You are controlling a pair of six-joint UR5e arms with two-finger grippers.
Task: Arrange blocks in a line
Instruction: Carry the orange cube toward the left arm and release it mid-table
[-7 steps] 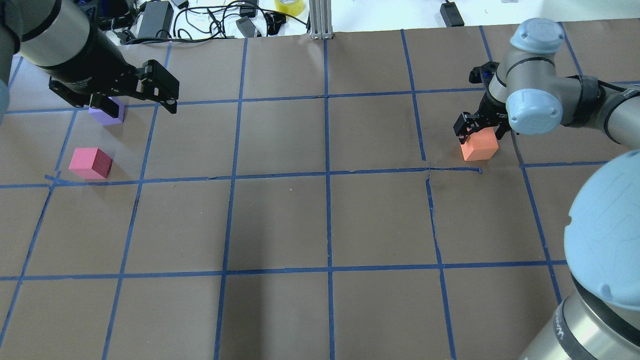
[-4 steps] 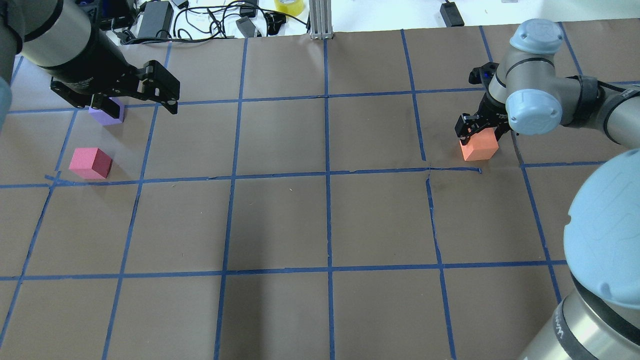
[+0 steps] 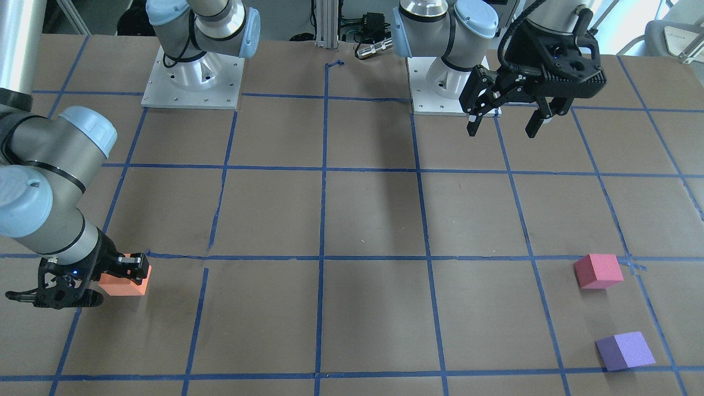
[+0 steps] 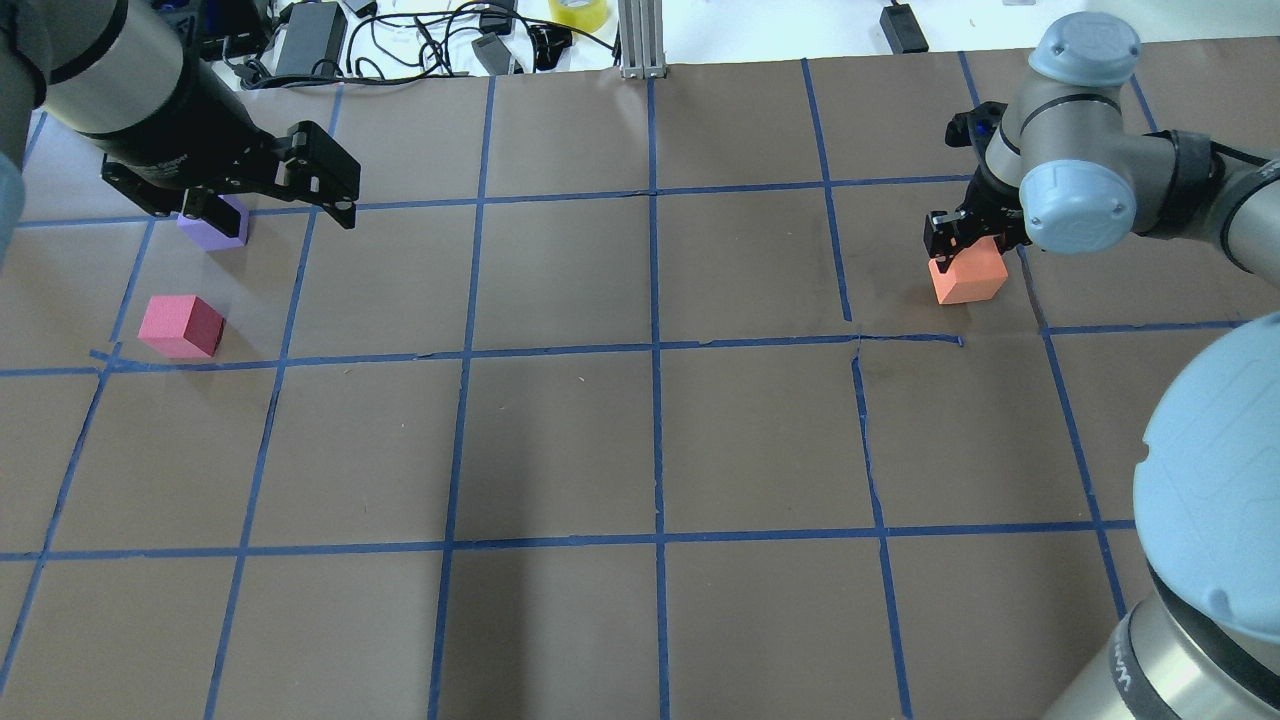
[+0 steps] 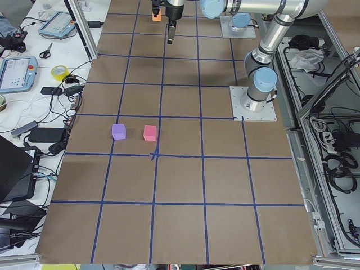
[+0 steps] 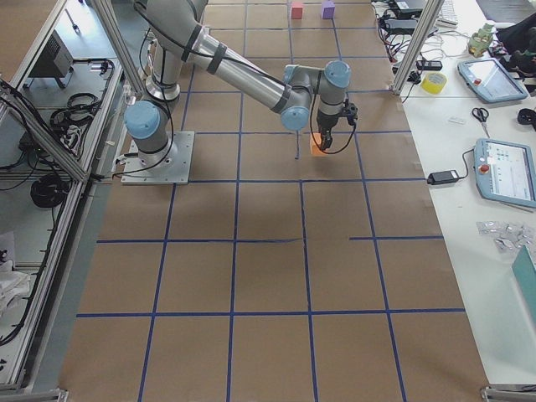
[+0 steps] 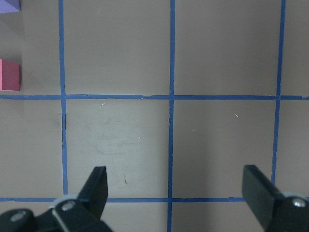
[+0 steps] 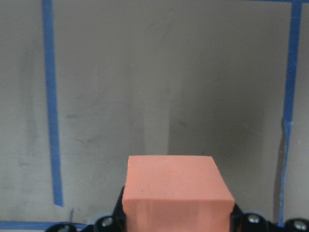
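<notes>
The right tool is gripping the orange block, its fingers closed on two opposite faces. It is sitting low at the right end of the tabletop, and I cannot tell whether the block is resting on it or just clear. The pink block and purple block are lying near each other at the far left end, well apart from the orange one. To my eye the job now is carrying orange across. That is going to need a light squeeze on soft foam and a clean lift, so it is not dragging over the paper. It should come down along the line the other two are making, beyond the pink one with a similar gap. The left tool is hanging wide open and empty high over that end, so I would be watching for the arms crowding each other. Brown paper is covering the tabletop, gridded with blue tape that is tearing and wandering in places. Cables and a yellow tape roll are lying beyond the far edge.
</notes>
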